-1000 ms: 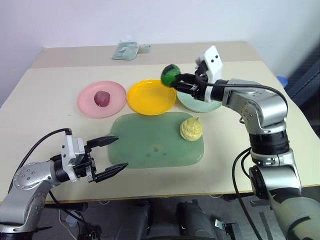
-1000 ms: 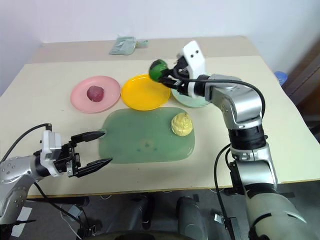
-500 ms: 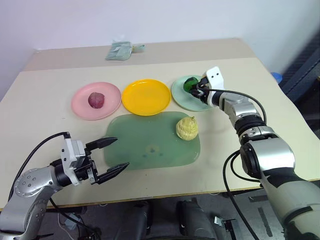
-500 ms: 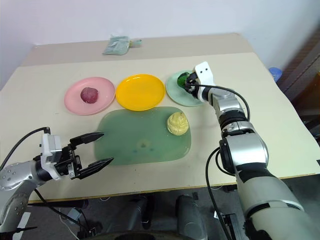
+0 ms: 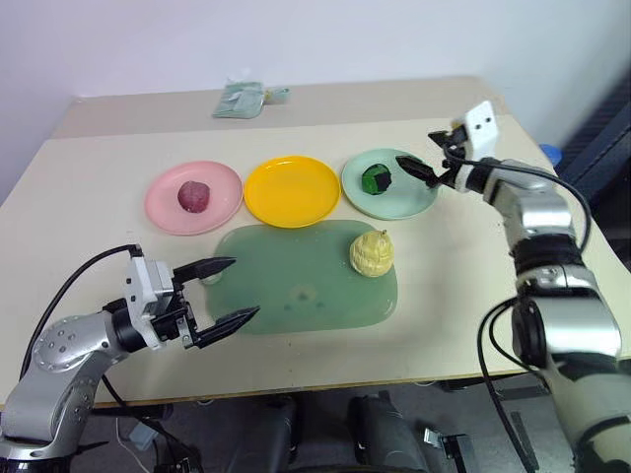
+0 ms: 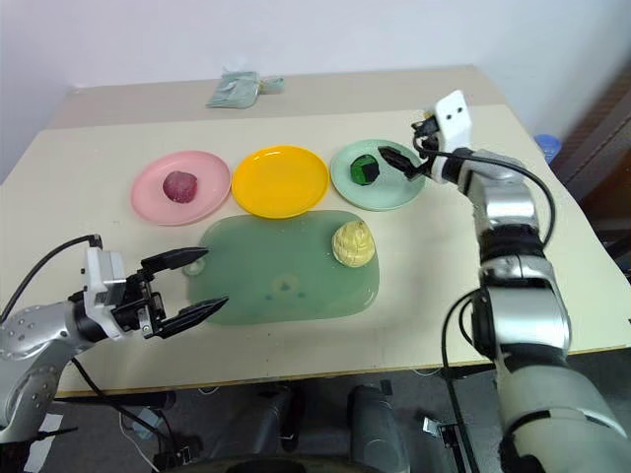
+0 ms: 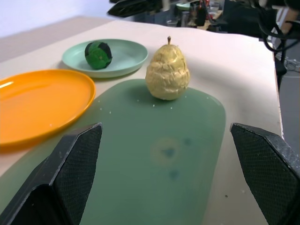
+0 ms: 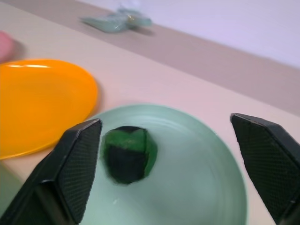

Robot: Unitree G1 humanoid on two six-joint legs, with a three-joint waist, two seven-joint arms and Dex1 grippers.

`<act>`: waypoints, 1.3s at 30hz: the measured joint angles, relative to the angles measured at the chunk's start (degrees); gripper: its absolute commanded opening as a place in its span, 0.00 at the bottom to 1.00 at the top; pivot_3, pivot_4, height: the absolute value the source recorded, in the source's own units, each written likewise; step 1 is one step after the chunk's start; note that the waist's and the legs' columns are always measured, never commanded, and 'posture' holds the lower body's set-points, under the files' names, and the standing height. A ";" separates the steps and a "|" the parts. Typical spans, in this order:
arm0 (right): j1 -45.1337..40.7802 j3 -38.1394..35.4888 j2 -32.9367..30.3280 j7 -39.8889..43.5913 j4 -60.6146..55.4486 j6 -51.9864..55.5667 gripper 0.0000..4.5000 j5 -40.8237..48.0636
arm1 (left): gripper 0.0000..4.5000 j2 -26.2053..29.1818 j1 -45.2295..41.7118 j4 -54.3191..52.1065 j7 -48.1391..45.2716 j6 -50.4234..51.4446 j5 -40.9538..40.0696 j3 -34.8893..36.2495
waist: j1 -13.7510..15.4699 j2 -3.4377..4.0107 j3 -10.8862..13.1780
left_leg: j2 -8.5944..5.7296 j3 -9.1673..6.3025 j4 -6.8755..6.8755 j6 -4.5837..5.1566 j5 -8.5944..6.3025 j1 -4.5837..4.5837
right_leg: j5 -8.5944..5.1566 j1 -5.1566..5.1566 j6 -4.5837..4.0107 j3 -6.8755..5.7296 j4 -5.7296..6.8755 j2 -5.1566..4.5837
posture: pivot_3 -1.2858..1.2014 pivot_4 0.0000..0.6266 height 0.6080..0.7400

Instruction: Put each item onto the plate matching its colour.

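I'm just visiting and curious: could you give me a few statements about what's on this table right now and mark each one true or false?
1. The green-and-black ball lies on the mint green plate. True.
2. The pale yellow fruit sits on the yellow plate. False: it stands on the translucent green mat, and the yellow plate holds nothing.
3. The reddish-purple lump is on the pink plate. True.
4. The right end effector is clamped on the ball. False: its fingers are open, beside the ball at the plate's edge.
5. The left end effector is open, holding nothing. True.
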 measured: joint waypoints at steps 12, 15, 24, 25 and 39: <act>21.15 -2.02 -3.93 0.05 -45.24 30.36 0.99 18.20 | 1.00 2.35 -1.47 3.34 -7.43 1.85 -2.41 -1.23 | 0.15 0.13 0.00 | 0.06 0.02 0.17 0.12 -0.07 0.01 | 0.00 0.06 -0.01 0.00 0.06 -0.01 | 0.52 0.24 1.00; 21.74 -0.41 -2.76 -0.23 -45.57 31.92 0.99 19.34 | 1.00 2.68 -1.49 3.37 -7.99 2.10 -2.73 -1.01 | 0.28 0.13 0.00 | 0.07 0.02 0.22 0.14 -0.09 0.01 | 0.00 0.11 -0.01 -0.03 0.04 -0.01 | 0.52 0.24 1.00; 23.12 6.83 -2.04 1.08 -40.61 29.50 0.99 16.97 | 1.00 2.72 2.48 1.43 -7.73 2.10 -3.40 1.14 | 0.08 0.12 -0.01 | 0.07 0.02 0.20 0.13 -0.09 0.01 | 0.00 0.10 -0.01 -0.03 0.04 -0.01 | 0.52 0.24 1.00; 23.13 7.38 -2.00 1.38 -39.43 28.72 0.99 16.30 | 1.00 2.72 3.27 1.12 -7.62 2.08 -3.40 1.20 | 0.13 0.13 -0.01 | 0.07 0.02 0.21 0.13 -0.09 0.01 | 0.00 0.11 -0.01 -0.03 0.04 -0.01 | 0.52 0.24 1.00; 18.10 8.83 4.81 0.05 -31.72 20.79 0.65 12.32 | 1.00 -4.23 5.45 -2.66 8.81 4.21 -0.09 2.92 | 0.07 0.11 0.00 | 0.07 0.01 0.23 0.12 -0.08 0.01 | 0.00 0.09 0.00 -0.05 0.08 0.02 | 0.52 0.24 1.00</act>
